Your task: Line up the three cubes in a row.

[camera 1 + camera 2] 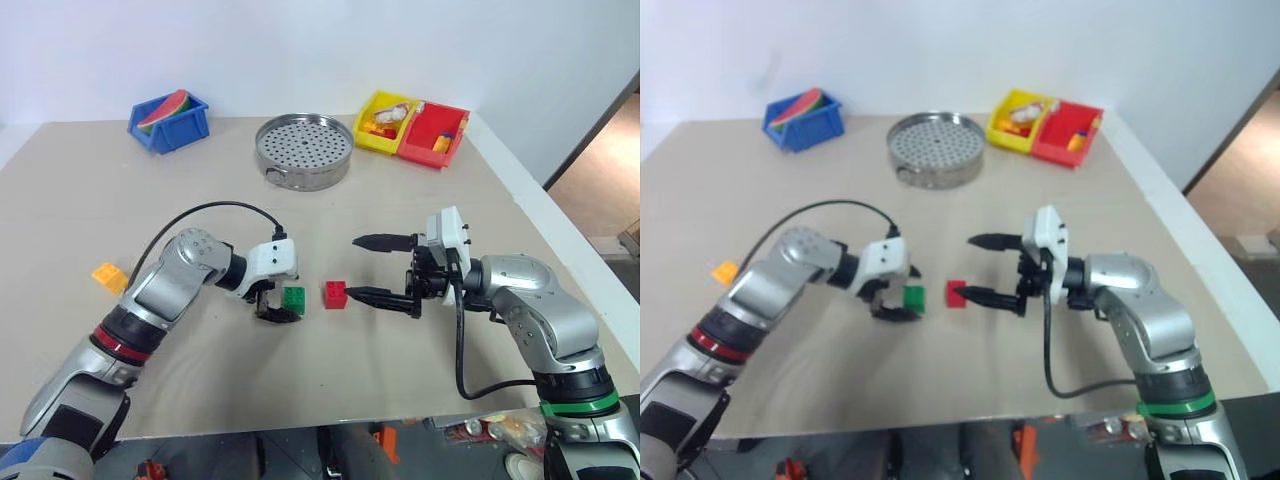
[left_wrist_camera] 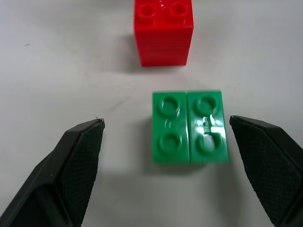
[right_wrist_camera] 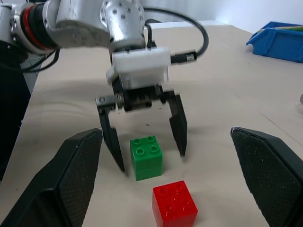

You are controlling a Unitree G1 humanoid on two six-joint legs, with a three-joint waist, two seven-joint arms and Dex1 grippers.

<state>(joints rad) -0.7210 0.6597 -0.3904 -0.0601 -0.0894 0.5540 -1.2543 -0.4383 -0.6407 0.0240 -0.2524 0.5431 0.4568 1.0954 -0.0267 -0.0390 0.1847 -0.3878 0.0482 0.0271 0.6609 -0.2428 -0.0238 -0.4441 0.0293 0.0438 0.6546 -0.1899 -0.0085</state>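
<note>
- Beige table [image 1: 420, 200] under a white wall, and the green cube [image 1: 293, 298] sits just beside the red cube [image 1: 335, 294].
- Left gripper [image 3: 142, 142] straddles green, jaws wide, touching nothing.
- Right gripper [image 1: 385, 270] hovers by red, jaws spread, empty.
- Orange-yellow cube [image 1: 109, 276] waits well apart at the table's left.
- Best to lift straight up so green isn't nudged, then fetch orange-yellow and set it on the same line.

Three cubes: one red cube [image 1: 335, 294], one green cube [image 1: 293, 298], one orange-yellow cube [image 1: 109, 277]; three bins [image 1: 170, 120]; one steamer tray [image 1: 304, 148].
</note>
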